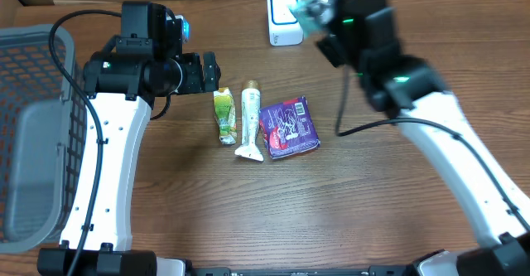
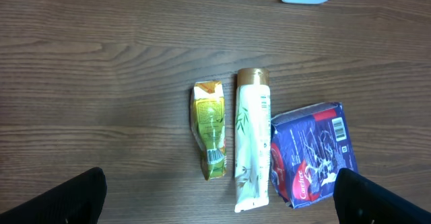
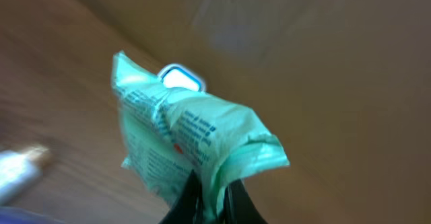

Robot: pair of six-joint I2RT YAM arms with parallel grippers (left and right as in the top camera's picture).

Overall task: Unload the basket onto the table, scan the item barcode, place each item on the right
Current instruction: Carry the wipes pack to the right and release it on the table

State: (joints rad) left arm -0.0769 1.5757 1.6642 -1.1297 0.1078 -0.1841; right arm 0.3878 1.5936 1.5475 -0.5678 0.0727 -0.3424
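Note:
My right gripper (image 3: pixel 210 196) is shut on a light green plastic packet (image 3: pixel 192 140) with blue print, pinching its lower edge. In the overhead view that packet (image 1: pixel 315 4) hangs blurred at the back of the table, right beside the white barcode scanner (image 1: pixel 284 17). The scanner (image 3: pixel 182 77) peeks out just behind the packet in the right wrist view. My left gripper (image 1: pixel 210 73) is open and empty, hovering left of three items on the wood. Its dark fingertips (image 2: pixel 74 197) show at the bottom corners of the left wrist view.
A small yellow-green sachet (image 1: pixel 224 115), a white tube with a gold cap (image 1: pixel 249 118) and a purple Carefree packet (image 1: pixel 289 126) lie side by side mid-table. A grey mesh basket (image 1: pixel 33 118) stands at the left edge. Cardboard walls line the back.

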